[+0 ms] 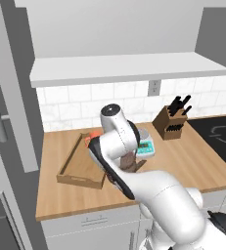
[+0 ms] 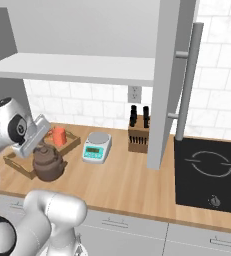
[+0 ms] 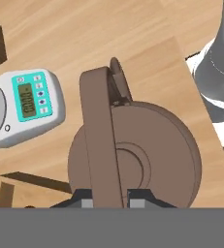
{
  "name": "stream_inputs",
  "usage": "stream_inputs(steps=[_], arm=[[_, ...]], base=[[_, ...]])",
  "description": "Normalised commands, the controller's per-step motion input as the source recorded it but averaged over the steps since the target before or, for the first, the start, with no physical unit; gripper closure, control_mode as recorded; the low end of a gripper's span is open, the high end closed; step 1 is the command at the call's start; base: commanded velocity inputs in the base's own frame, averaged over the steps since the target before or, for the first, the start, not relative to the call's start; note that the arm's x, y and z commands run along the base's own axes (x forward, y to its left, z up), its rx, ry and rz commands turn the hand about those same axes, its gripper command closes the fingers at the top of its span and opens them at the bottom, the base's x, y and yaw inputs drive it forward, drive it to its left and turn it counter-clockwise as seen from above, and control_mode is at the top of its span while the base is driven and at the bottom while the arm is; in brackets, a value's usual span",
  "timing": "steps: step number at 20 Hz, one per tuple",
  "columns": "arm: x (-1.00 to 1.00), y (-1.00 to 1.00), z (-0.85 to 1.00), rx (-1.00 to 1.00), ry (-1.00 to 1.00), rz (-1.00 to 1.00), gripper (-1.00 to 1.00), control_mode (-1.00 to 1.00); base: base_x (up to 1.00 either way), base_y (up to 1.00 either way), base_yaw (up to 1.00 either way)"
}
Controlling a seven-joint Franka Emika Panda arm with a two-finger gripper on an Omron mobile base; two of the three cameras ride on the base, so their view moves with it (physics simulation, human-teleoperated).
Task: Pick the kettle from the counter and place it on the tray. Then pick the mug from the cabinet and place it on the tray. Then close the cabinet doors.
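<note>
Kettle [image 3: 147,155] handle clamped by down-pointing tool [image 3: 111,199].

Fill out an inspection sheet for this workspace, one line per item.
Surface: light wooden butcher-block counter, black cooktop at its right end.
Job's things: squat dark brown kettle on the counter beside the shallow light wooden tray; small orange-red mug already in the tray; pale grey cabinet doors open.
Clutter: small white scale; wooden knife block.
End effector: shut on the kettle's arched handle.
Cables: nothing seen.
Surroundings: white tiled backsplash with wall outlet.
</note>
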Motion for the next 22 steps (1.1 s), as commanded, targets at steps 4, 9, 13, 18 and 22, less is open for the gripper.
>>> stream_inputs(steps=[4, 9, 13, 18, 22], arm=[[0.01, 0.58, 0.27, 0.00, -0.04, 0.00, 1.00, -1.00], [0.15, 0.53, 0.15, 0.00, -0.06, 0.00, 1.00, -1.00], [0.33, 0.55, -0.02, 0.00, 0.00, 0.00, 1.00, -1.00], [0.39, 0.42, 0.00, 0.00, 0.00, 0.00, 1.00, -1.00], [0.27, 0.31, 0.00, 0.00, 0.00, 0.00, 1.00, -1.00]], base=[[0.00, 0.00, 0.00], [0.00, 0.00, 0.00], [0.00, 0.00, 0.00], [0.00, 0.00, 0.00], [0.00, 0.00, 0.00]])
